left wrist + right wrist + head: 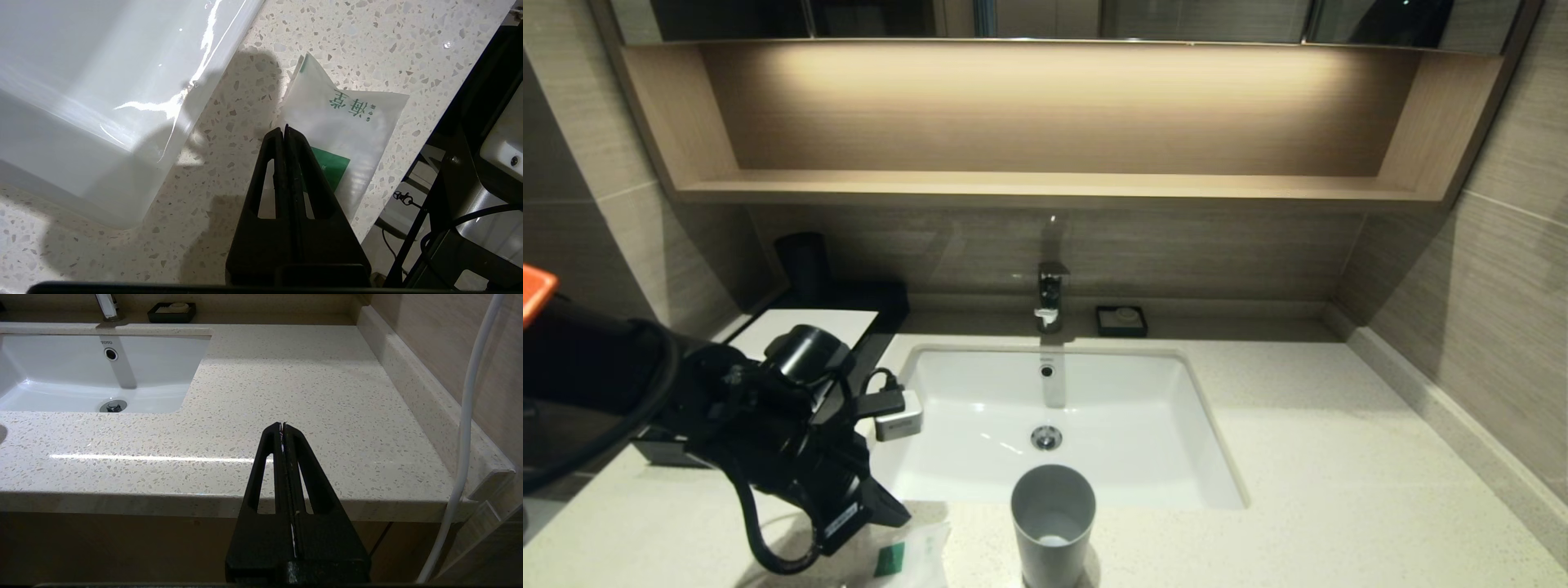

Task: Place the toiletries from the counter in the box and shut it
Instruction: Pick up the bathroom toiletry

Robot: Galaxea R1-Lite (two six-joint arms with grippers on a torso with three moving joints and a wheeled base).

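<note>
One squarish translucent-white packet (913, 554) with a green label lies on the speckled counter (1307, 457) at the front left, near the sink's front left corner. My left gripper (894, 513) is shut and empty, its tips just above the packet's far edge; the left wrist view shows the gripper (284, 129) over the packet (355, 134). The other two packets are not in view. The black box (892, 299) with its white top panel (810, 328) stands at the back left, partly hidden by my left arm. My right gripper (282, 425) is shut and empty, off the counter's front right edge.
A grey cup (1052, 523) stands upright at the front edge, in front of the white sink (1201, 457). A faucet (1051, 296) and a small black soap dish (1121, 321) are at the back. A wall runs along the right side.
</note>
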